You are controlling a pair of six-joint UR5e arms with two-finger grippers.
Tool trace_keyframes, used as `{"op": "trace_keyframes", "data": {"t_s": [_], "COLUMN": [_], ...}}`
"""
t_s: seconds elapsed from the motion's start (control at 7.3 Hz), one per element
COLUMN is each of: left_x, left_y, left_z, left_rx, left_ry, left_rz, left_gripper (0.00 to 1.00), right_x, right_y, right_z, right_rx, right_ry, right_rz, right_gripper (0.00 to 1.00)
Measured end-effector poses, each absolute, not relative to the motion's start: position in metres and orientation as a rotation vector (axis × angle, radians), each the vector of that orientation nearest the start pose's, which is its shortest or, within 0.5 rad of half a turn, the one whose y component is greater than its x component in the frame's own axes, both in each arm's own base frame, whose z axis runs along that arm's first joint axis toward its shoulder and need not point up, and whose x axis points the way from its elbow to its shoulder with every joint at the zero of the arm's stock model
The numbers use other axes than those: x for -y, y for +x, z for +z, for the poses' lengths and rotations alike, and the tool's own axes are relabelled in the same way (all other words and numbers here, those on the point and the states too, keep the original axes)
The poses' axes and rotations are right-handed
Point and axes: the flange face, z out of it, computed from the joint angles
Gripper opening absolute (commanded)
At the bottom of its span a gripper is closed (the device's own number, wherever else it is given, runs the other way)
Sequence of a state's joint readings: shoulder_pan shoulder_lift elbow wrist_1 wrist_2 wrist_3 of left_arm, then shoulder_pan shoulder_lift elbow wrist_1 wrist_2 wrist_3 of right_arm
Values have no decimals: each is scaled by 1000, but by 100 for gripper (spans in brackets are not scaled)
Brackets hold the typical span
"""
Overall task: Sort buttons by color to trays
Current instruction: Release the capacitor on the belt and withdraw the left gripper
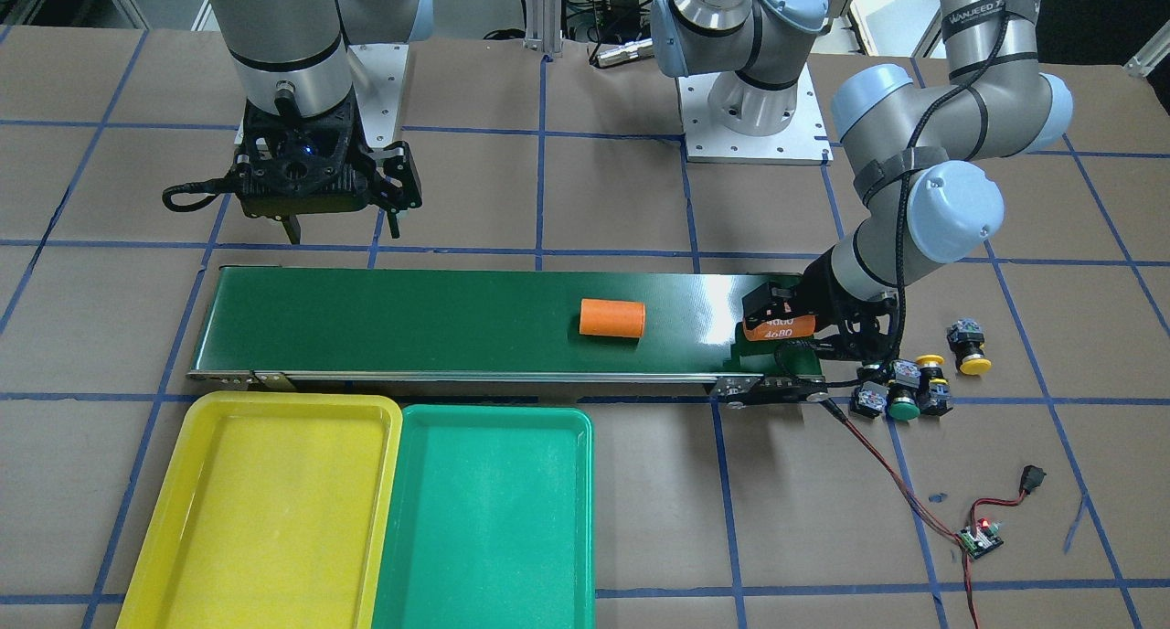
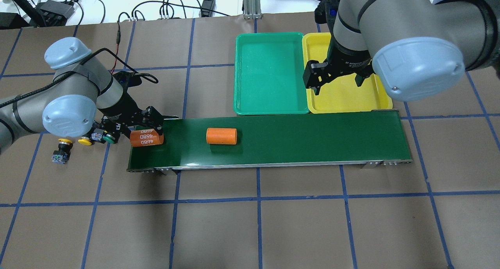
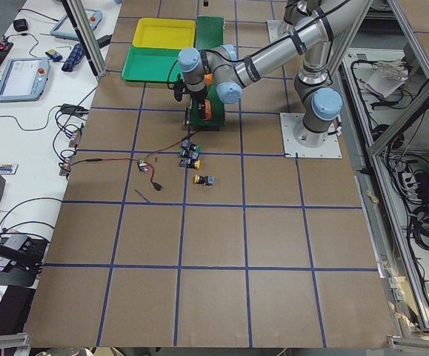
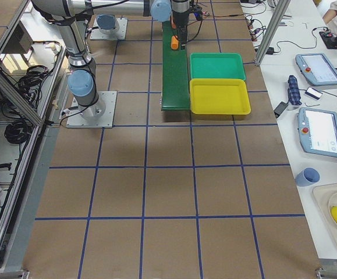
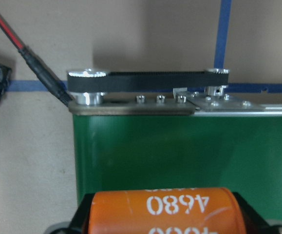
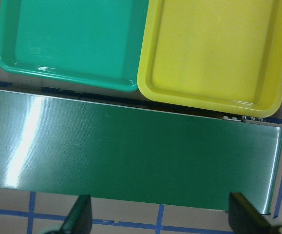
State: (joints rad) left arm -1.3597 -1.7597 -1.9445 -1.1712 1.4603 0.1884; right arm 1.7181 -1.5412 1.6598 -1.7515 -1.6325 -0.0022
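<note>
An orange cylinder marked "4680" (image 1: 779, 329) is lying between the open fingers of the left claw (image 1: 777, 314) at the right end of the dark-green conveyor belt (image 1: 439, 323) in the front-facing view. Just right of that end, on the brown table (image 1: 658, 519), three buttons (image 1: 868, 398) are being crowded together, a green cap (image 1: 904, 410) and a yellow cap (image 1: 930, 362) showing. A fourth, yellow button (image 1: 973, 364) is lying slightly apart. A second orange cylinder (image 1: 612, 318) is being carried mid-belt. The right claw (image 1: 344, 229) is being held released at upper left. The yellow tray (image 1: 265, 519) and green tray (image 1: 484, 519) are being kept touching at lower left.
</note>
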Motion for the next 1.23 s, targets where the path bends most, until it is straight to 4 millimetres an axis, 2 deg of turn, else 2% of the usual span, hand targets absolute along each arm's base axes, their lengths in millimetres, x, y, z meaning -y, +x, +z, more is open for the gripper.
{"op": "trace_keyframes", "data": {"t_s": [0.14,0.27,0.41,0.55,0.69,0.82,0.96,1.23], "left_x": [518,526,536,545,548,547,542,543], "left_y": [-34,-21,5,45,86,123,158,217], "left_z": [278,311,350,377,385,379,367,339], "left_rx": [-3261,-3231,-3195,-3175,-3164,-3159,-3151,-3126], "left_ry": [-54,-71,-121,-196,-249,-278,-293,-184], "left_rz": [177,134,106,92,93,118,155,109], "left_gripper": [100,100,100,100,100,100,100,100], "right_x": [484,484,484,484,484,485,485,486], "right_y": [200,200,200,200,200,199,198,198], "right_z": [447,447,447,447,447,447,447,447], "right_rx": [-3189,-3189,-3190,-3190,-3191,-3191,-3191,-3191], "right_ry": [-236,-237,-236,-236,-235,-234,-232,-229], "right_rz": [-105,-104,-102,-101,-101,-102,-104,-105], "right_gripper": [100,100,100,100,100,100,100,100]}}
